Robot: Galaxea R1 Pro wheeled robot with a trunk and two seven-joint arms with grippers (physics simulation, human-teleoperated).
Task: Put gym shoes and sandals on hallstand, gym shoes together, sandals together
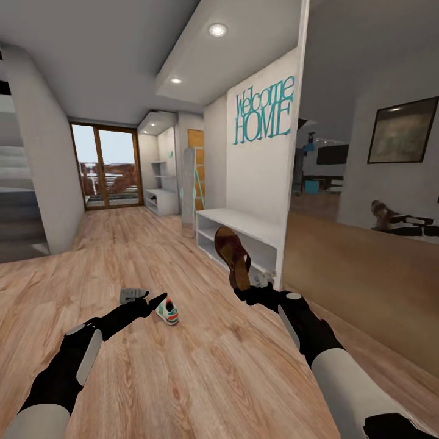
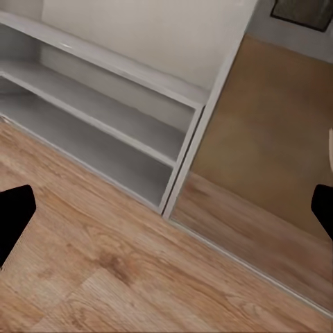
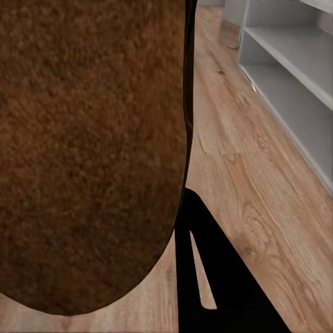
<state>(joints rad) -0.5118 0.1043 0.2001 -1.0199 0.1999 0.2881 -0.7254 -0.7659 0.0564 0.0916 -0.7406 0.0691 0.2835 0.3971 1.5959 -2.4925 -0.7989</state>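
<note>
Head view: the right gripper [image 1: 244, 291] is clamped on a brown sandal [image 1: 233, 255], holding it upright in the air just in front of a low white rack [image 1: 241, 235]. The left gripper [image 1: 150, 300] hangs spread and empty above the wood floor [image 1: 201, 366], near a white gym shoe [image 1: 167, 311] lying there.

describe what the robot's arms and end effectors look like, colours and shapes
Both arms have pale grey-white rounded upper shells that change to matte black forearms and wrists. The left arm carries a light grey oval panel along its black forearm; the right arm has a similar pale strip and a small grey cap near the wrist. The left end effector ends in slim, pointed black fingers. No cables or markings show.
</note>
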